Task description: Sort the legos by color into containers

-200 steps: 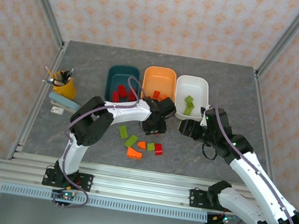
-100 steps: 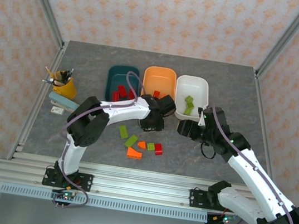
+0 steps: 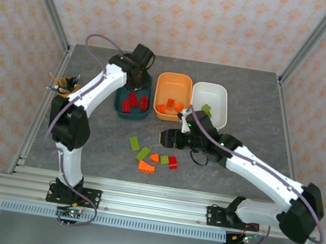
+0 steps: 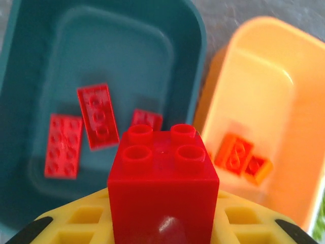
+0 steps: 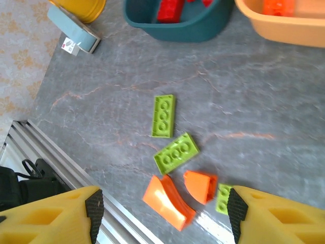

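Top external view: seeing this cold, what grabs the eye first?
The left fingers clamp a red brick right above the dark teal tub, where other red bricks already lie. Mid-table, a loose cluster of green, orange and red bricks sits unsorted, with the open right fingers poised near it.

No legible text anywhere. Small white label (image 5: 69,46) beside the blue-grey box (image 5: 76,31) carries dark marks. Too blurred to read.
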Controlling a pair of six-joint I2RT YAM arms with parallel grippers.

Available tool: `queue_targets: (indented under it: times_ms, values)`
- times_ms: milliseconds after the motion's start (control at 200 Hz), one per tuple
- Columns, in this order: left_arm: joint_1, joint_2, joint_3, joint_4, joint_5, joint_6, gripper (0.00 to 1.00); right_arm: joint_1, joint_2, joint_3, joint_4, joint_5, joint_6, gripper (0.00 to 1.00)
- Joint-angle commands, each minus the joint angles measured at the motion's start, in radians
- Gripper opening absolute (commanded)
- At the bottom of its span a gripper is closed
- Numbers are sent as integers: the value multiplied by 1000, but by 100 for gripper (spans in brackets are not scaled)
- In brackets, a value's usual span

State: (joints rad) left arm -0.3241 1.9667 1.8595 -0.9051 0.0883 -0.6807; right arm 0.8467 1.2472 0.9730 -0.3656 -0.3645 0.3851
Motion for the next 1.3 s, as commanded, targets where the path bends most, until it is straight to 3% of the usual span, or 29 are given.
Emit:
queue_targets:
  times_ms: [0, 190, 405, 631, 766, 901, 1101, 1296]
  values:
    - [28, 132, 124, -10, 6, 95, 23, 14, 70, 100, 91, 44, -3, 67]
    - [74, 350, 337, -72, 31, 104, 22, 17, 180, 191, 73, 38, 9, 67]
    - [96, 427, 376, -88, 37, 97, 24, 18, 239, 234, 13, 57, 4, 67]
    - [99, 352, 313, -82, 47, 88, 50, 67, 327, 308, -135, 135, -94, 68]
    - [98, 233, 262, -73, 45, 73, 61, 132, 441, 392, -232, 185, -143, 68]
    - [97, 58, 144, -63, 26, 45, 63, 185, 569, 482, -294, 211, -125, 69]
    - [96, -354, -176, -40, -70, -5, 65, 245, 756, 658, -390, 258, -78, 69]
    - [97, -744, -509, -36, -56, -64, 68, 251, 915, 813, -499, 305, -46, 69]
